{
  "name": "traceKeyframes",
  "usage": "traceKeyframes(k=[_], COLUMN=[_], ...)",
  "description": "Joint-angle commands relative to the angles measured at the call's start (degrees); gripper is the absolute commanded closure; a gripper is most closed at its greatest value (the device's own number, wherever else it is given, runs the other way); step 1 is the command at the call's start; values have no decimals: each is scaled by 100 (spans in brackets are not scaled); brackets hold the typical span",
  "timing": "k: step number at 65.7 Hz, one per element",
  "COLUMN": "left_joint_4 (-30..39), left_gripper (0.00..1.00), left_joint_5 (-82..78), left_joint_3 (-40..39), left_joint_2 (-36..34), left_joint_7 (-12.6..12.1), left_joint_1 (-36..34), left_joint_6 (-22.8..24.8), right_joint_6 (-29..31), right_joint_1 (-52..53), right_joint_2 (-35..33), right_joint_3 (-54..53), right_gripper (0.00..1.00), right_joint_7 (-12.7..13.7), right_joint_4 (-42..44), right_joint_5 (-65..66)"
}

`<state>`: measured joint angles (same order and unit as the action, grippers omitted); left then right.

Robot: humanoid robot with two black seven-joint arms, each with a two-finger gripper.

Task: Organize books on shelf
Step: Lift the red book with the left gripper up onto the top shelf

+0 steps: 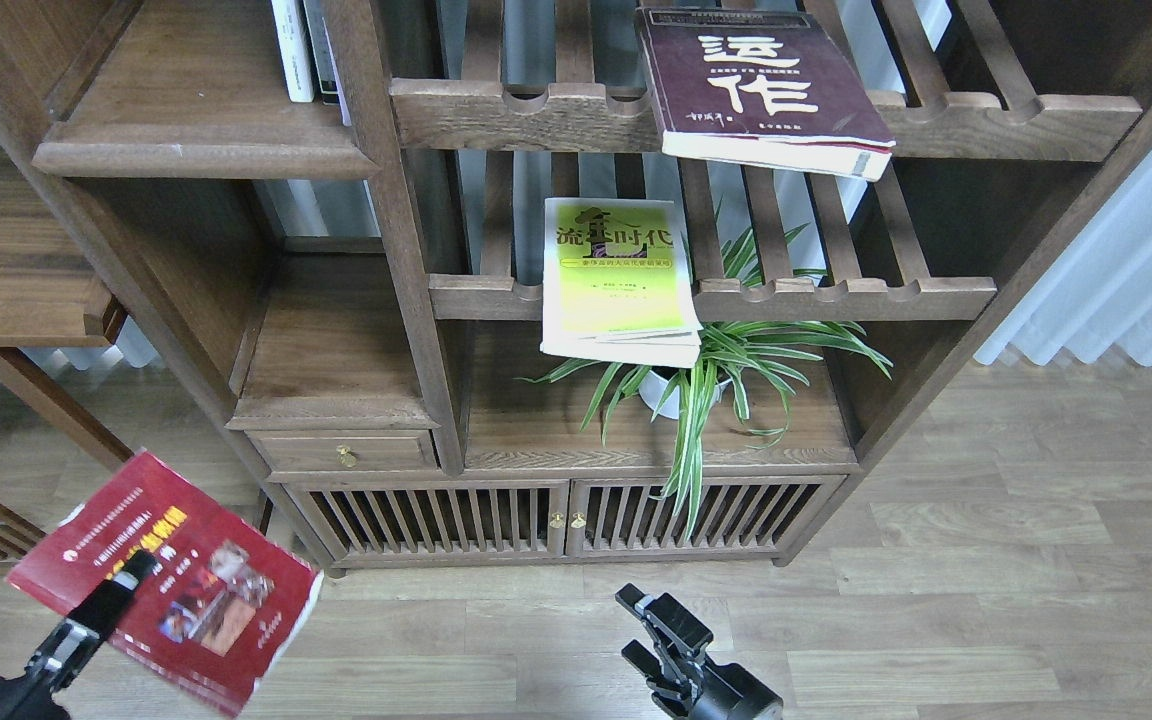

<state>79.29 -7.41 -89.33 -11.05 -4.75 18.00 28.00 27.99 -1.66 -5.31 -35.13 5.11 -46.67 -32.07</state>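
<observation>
The left claw [136, 568] gripped the small red photo-covered paperback [171, 580] by one edge, low left of the solid dark-brown plank shelf [201, 120]. Thin and floppy, it would probably sag; a spine-side grip suits it. The right claw [651, 625] seemed open, empty.

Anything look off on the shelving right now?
Yes. The maroon book and the lime-yellow book lie flat on slatted racks, overhanging the front rails. The red book is off the unit, in the left gripper.

The white books [304, 45] on the shelf [196, 150] are cut off by the top edge.
</observation>
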Motion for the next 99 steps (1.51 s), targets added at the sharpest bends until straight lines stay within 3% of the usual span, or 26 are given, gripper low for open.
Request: traceKeyframes(k=[1,11,23,26,32,47,59,74,76,89,99], left_joint_4=[8,8,8,8,8,8,-1,-1,-1,-10,-106], left_gripper=[96,96,96,96,96,96,96,96,96,96,95], left_joint_5=[21,29,29,29,29,275,794,768,715,671,618], left_joint_3=[-234,-252,-295,-357,-418,-735,-876,-788,-753,-384,82], left_joint_2=[577,1000,1009,974,877,236,-678,-1425,-1855,-2927,-3684], left_joint_7=[-61,-87,-166,-341,-447,-439,-386,-483,-631,-1282,-1441], left_joint_1=[-403,-772,-1395,-1929,-2371,-3294,-3901,-4446,-4560,-4956,-5368], left_joint_6=[0,0,0,0,0,0,0,0,0,0,0], right_joint_6=[1,1,1,1,1,1,1,1,1,1,1], right_joint_1=[-10,16,16,16,8,-10,-10,-10,-19,-28,-28], right_joint_2=[3,30,21,21,21,12,30,65,65,74,109], right_joint_3=[6,-3,-3,-3,-3,-3,-3,-3,-3,-3,-3], right_gripper=[1,1,1,1,1,1,1,1,1,1,1], right_joint_7=[-1,7,-1,-1,-1,-1,-1,-1,-1,-1,-1], right_joint_4=[36,159,255,343,378,431,501,501,501,484,466], right_joint_5=[7,-1,-1,-10,-19,-36,-63,-63,-63,-63,-63])
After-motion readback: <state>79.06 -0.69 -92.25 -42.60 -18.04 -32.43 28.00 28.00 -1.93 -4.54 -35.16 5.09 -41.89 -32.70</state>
